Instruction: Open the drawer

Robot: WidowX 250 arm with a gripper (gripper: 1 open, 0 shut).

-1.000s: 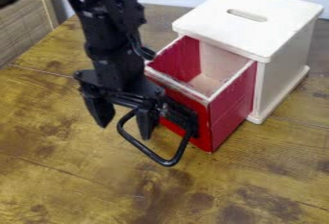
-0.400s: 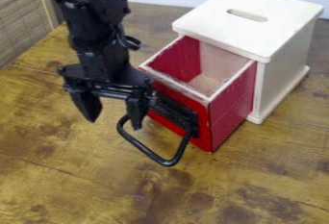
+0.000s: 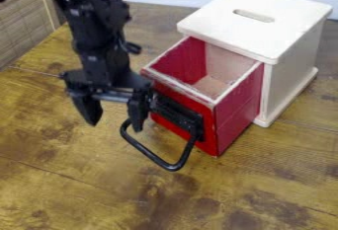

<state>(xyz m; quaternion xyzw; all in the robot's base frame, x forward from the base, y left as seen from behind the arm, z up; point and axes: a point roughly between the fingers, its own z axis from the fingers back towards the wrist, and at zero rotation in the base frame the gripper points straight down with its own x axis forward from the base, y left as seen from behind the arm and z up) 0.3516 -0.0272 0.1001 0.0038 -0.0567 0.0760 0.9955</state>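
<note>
Drawer (image 3: 205, 94) sits pulled well out of the wooden housing (image 3: 271, 37), loop handle (image 3: 161, 145) toward you, so the opening looks basically done. Your gripper (image 3: 117, 108) hangs w/ jaws spread, holding nothing, just beside the handle. Next: lift straight up w/o snagging the loop.

The red drawer (image 3: 211, 91) sits pulled out, pale wood inside showing, its black loop handle (image 3: 158, 147) just right of the open gripper (image 3: 117, 113).

No readable text, labels or numbers.
</note>
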